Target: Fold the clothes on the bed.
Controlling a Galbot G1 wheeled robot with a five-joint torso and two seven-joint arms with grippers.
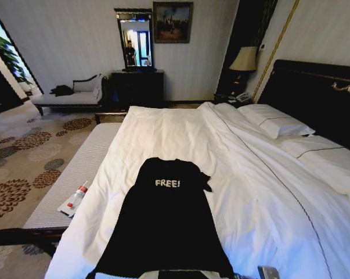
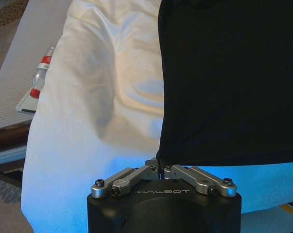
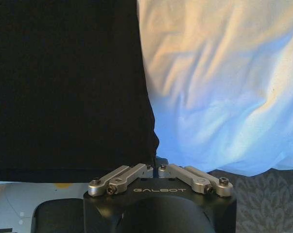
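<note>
My left pincer [image 2: 160, 168] is clenched on one hem corner of the black short-sleeved soft-fabric T-shirt [image 1: 169, 224], and my right pincer [image 3: 156, 168] on the other. The shirt stretches away from both, flat on the large white-duveted bed [image 1: 180, 131]. I judge this the straightening of the hem: both corners should now be let go.

white bed [image 1: 180, 133], black T-shirt [image 1: 166, 224], pillows [image 1: 279, 123]

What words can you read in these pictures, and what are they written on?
"FREE!": white letters on the chest of the black T-shirt lying on the bed.
"GALBOT": on the left gripper.
"GALBOT": on the right gripper.
The bottle on the bench has a label too small to read.
</note>
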